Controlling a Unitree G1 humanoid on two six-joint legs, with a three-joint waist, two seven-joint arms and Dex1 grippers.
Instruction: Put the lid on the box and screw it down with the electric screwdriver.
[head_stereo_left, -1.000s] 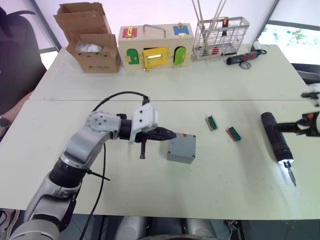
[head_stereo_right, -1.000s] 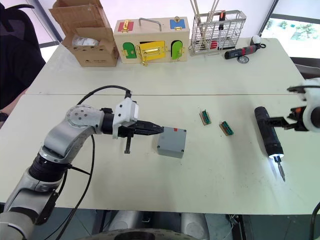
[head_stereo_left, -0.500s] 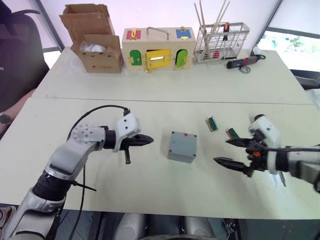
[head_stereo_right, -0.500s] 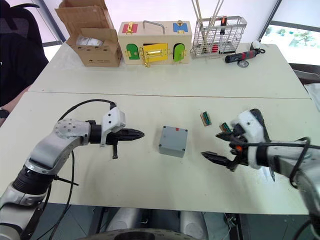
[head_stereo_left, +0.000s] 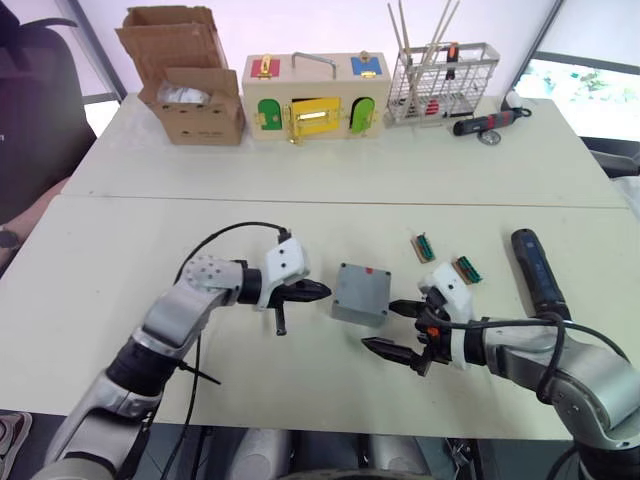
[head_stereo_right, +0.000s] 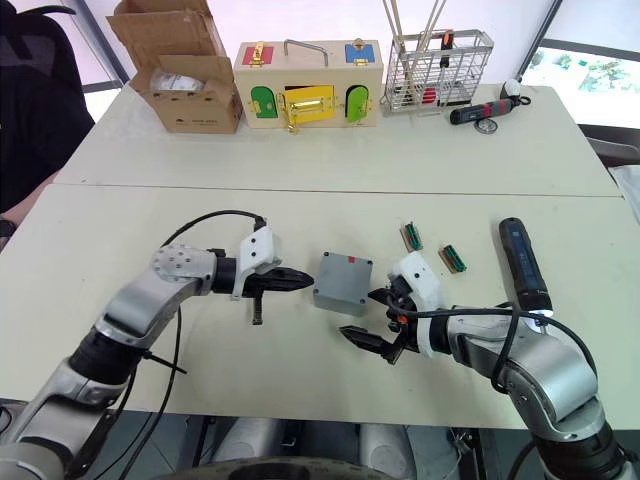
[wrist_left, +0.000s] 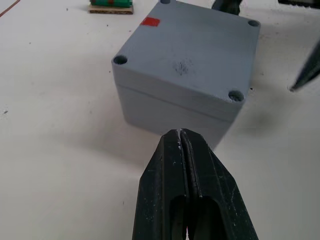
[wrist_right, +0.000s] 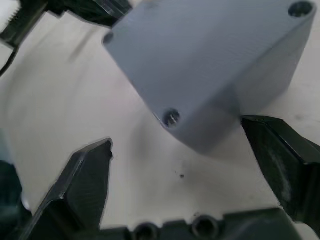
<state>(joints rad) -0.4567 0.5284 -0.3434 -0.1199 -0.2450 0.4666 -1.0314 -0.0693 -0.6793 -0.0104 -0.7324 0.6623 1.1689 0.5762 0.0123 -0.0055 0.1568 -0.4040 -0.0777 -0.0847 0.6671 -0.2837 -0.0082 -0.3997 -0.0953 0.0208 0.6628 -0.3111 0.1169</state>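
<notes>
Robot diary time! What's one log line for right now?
lid: on box | left hand: shut, beside box | right hand: open, near box | electric screwdriver: lying on table

Grey square plastic box (head_stereo_left: 361, 294) with flat grey lid (wrist_left: 192, 55) seated on top, resting mid-table. Thick black cylindrical electric screwdriver (head_stereo_left: 537, 273) lies flat, well to its right

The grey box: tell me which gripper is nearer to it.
Right, narrowly. The left gripper, shut, points at the box from just off its left side. The right gripper, open, flanks the box's near right corner without touching.
</notes>
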